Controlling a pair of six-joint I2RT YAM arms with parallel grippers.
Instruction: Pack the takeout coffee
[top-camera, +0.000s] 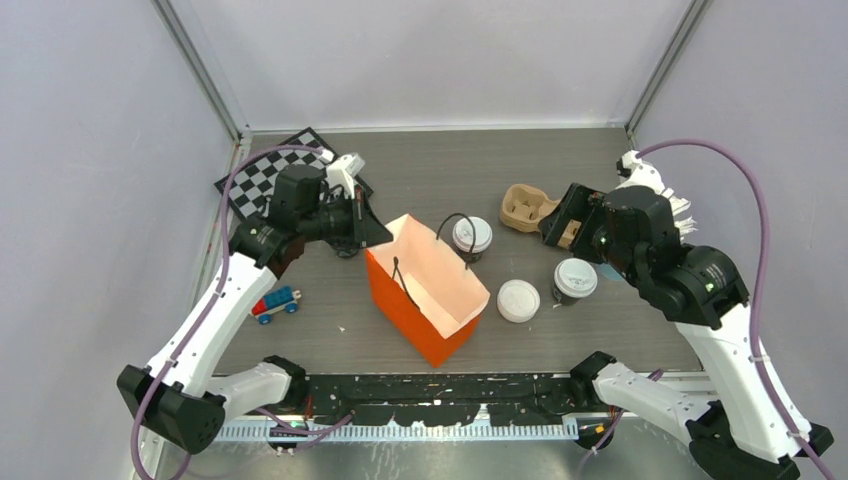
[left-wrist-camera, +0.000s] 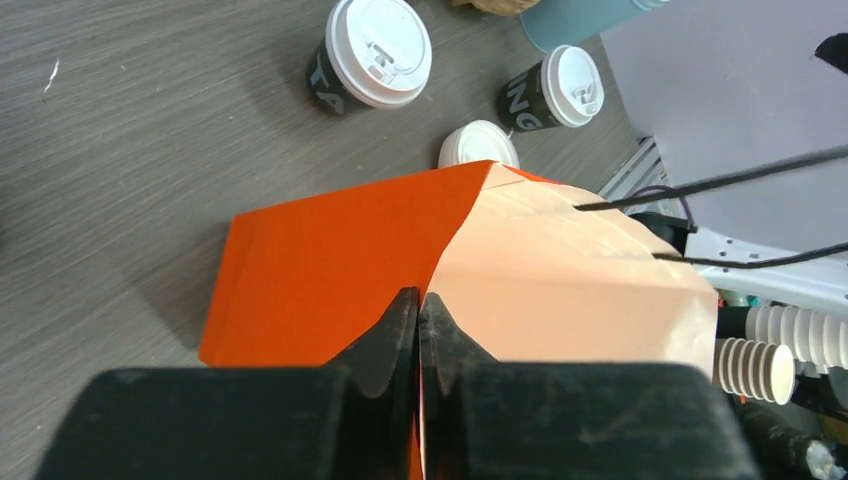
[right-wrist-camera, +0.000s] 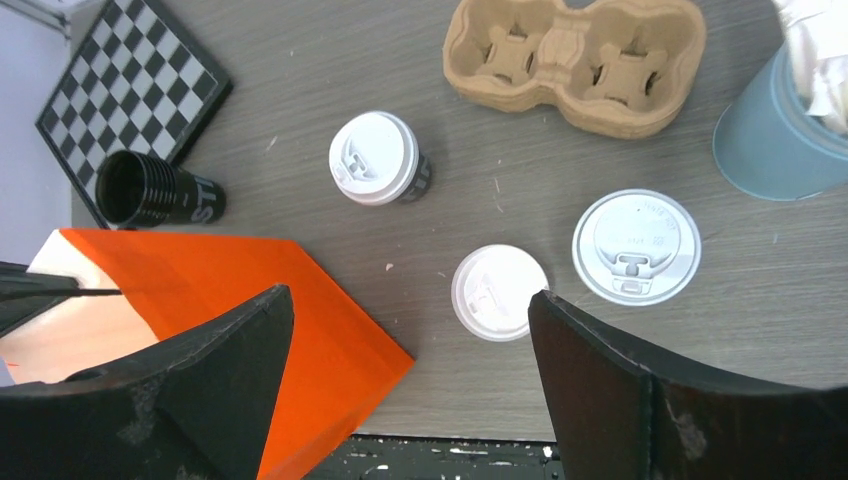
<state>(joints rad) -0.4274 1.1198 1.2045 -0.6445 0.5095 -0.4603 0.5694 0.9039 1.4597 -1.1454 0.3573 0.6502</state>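
The orange paper bag (top-camera: 425, 290) stands open mid-table, its black handles up. My left gripper (left-wrist-camera: 420, 300) is shut on the bag's rim at its far left corner (top-camera: 375, 232). One takeout coffee (top-camera: 472, 236) with a white sip lid stands just behind the bag. A second lidded cup (top-camera: 575, 280) stands to the bag's right. A short white lidded tub stands between that cup and the bag. My right gripper (right-wrist-camera: 408, 293) hangs open and holds nothing, high above the white tub (right-wrist-camera: 499, 292), with the second cup (right-wrist-camera: 636, 246) to its right.
A cardboard cup carrier (top-camera: 527, 207) lies at the back right, beside a blue cup (right-wrist-camera: 775, 140) full of paper-wrapped straws. A stack of black lidless cups (right-wrist-camera: 150, 190) lies by the checkerboard (top-camera: 262, 178). A toy car (top-camera: 276, 303) sits at the left.
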